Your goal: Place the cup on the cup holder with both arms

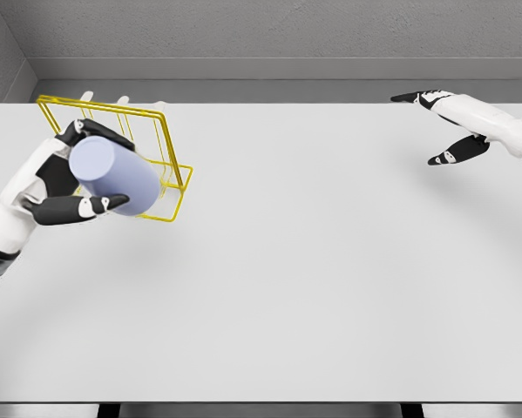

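Fingers (73, 207) of the left hand (56, 178) are wrapped around the pale blue cup (114, 177), which is tilted over the yellow wire cup holder (160, 165) on the table (313, 287). It looks light, rigid and smooth, perhaps slippery, so holding around its side seems best. Farther away, the right hand (457, 131) hovers with fingers spread, holding nothing.

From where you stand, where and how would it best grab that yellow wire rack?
Probably by the top rail of the yellow wire rack, coming down from above. That thin bar stands clear, so fingers could wrap it. The left hand already holds the lavender cup, so the open right hand seems likelier.
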`<state>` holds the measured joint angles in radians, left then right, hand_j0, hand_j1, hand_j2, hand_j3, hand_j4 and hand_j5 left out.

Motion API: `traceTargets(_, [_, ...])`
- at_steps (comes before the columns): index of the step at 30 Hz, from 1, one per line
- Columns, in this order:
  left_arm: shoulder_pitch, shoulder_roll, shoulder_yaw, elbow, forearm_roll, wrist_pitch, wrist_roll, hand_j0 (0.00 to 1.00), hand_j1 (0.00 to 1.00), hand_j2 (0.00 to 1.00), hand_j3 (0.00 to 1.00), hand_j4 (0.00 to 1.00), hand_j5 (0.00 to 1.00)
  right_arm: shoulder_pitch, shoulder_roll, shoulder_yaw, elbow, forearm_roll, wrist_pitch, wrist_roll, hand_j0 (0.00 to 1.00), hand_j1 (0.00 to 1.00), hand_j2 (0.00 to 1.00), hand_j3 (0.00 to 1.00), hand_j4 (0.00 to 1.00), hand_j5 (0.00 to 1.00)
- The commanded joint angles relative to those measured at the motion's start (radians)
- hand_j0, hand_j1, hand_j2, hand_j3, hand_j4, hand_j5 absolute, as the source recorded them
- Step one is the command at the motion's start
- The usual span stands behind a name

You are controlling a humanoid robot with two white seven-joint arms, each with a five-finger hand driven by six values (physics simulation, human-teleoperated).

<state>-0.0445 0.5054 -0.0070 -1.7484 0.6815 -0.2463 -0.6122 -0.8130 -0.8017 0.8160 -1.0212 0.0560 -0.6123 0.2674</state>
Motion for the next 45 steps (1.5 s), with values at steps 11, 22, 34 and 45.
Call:
traceTargets(11, [-0.114, 0.068, 0.042, 0.030, 0.096, 0.012, 0.001, 0.29, 0.29, 0.29, 0.29, 0.29, 0.29, 0.000, -0.001, -0.001, 0.000, -0.007, 0.001, 0.001, 1.00, 1.00, 1.00, 1.00, 1.00, 1.00])
traceTargets(22, [-0.133, 0.035, -0.022, 0.024, 0.087, 0.010, 0.001, 0.28, 0.28, 0.28, 0.28, 0.28, 0.28, 0.000, -0.001, -0.001, 0.000, -0.007, 0.001, -0.001, 1.00, 1.00, 1.00, 1.00, 1.00, 1.00])
traceTargets(34, [-0.164, 0.032, -0.024, 0.119, 0.084, 0.013, 0.001, 0.28, 0.28, 0.28, 0.28, 0.28, 0.28, 0.000, 0.006, 0.002, 0.000, -0.005, 0.001, -0.001, 1.00, 1.00, 1.00, 1.00, 1.00, 1.00])
traceTargets(45, [-0.172, -0.011, -0.074, 0.179, 0.026, 0.013, 0.001, 0.29, 0.29, 0.29, 0.29, 0.29, 0.29, 0.000, 0.007, 0.002, 0.000, -0.005, 0.001, 0.001, 1.00, 1.00, 1.00, 1.00, 1.00, 1.00])
